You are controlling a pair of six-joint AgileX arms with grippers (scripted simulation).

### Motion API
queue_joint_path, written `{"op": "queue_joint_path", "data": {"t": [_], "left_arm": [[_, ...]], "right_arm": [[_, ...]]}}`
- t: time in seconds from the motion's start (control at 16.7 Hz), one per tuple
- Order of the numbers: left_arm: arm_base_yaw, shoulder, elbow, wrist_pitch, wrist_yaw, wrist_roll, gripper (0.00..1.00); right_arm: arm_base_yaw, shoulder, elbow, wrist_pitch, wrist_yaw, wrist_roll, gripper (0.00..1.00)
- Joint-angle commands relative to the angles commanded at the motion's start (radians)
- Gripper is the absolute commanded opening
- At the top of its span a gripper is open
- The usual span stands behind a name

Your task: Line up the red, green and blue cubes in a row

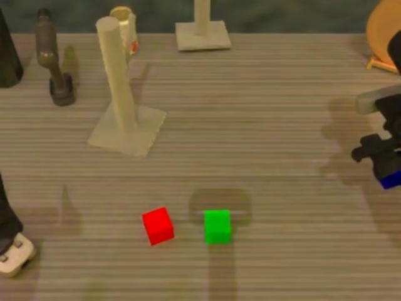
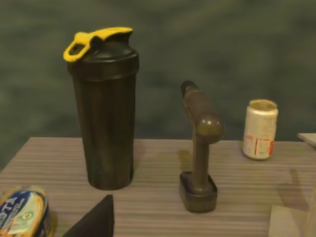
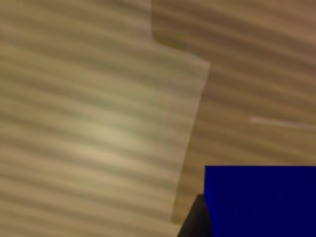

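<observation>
Red cube and green cube: two on the surface; right gripper jaws clamp one blue cube; left jaws unseen.

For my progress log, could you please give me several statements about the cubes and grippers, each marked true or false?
1. The small bright red cube lies left of the bright green cube. True.
2. Those two cubes touch. False: bare table shows between them.
3. The deep blue cube sits in the row beside the green cube. False: it is at the right gripper, near the table's right edge.
4. The left gripper is near the left edge. True.
</observation>
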Motion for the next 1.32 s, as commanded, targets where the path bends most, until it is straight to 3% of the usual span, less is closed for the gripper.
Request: {"op": "queue_joint_path", "data": {"t": [0.24,0.78,0.96,1.32], "left_arm": [[0.0,0.0,0.0,0.0,0.0,0.0,1.0],[0.0,0.0,0.0,0.0,0.0,0.0,1.0],[0.0,0.0,0.0,0.0,0.0,0.0,1.0],[0.0,0.0,0.0,0.0,0.0,0.0,1.0]], "right_arm": [[0.105,0.014,0.027,-0.023,0.001,0.15,0.0],[0.468,0.012,0.082,-0.081,0.005,0.753,0.0],[0.524,0.0,0.088,-0.083,0.008,0.825,0.0],[0.523,0.01,0.074,-0.064,0.006,0.827,0.0]]}}
